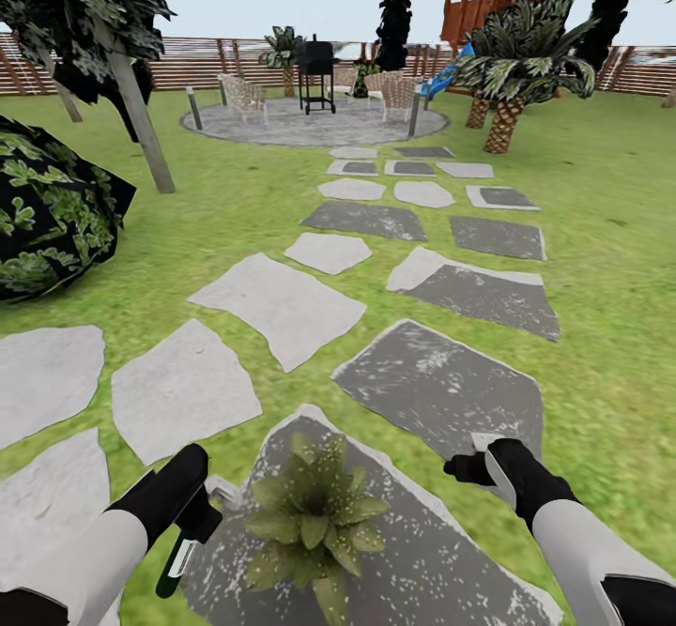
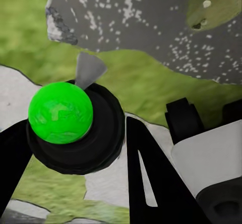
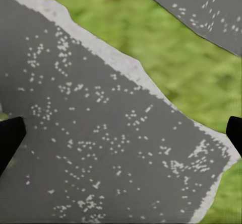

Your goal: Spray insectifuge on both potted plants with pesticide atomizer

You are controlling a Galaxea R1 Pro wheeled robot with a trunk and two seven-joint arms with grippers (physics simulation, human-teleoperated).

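Observation:
My left gripper (image 1: 192, 525) is shut on the pesticide atomizer (image 1: 176, 562), a slim dark green bottle with a pale label that hangs below the fingers. In the left wrist view the atomizer (image 2: 60, 112) appears end-on as a bright green round in a black ring, with a grey nozzle wedge, between the black fingers (image 2: 148, 173). Just to its right a potted plant (image 1: 314, 523) with pointed green leaves stands on a dark stone slab (image 1: 441, 551). White specks dot both leaves and slab. My right gripper (image 1: 471, 462) is open and empty over the same slab (image 3: 101, 133).
A path of pale and dark stone slabs (image 1: 282, 302) runs across the lawn to a round patio with a grill (image 1: 317, 72) and chairs. A big dark bush (image 1: 47, 213) and a tree trunk (image 1: 141, 119) stand left, a palm (image 1: 512, 91) right. A wooden fence (image 1: 207, 63) closes the back.

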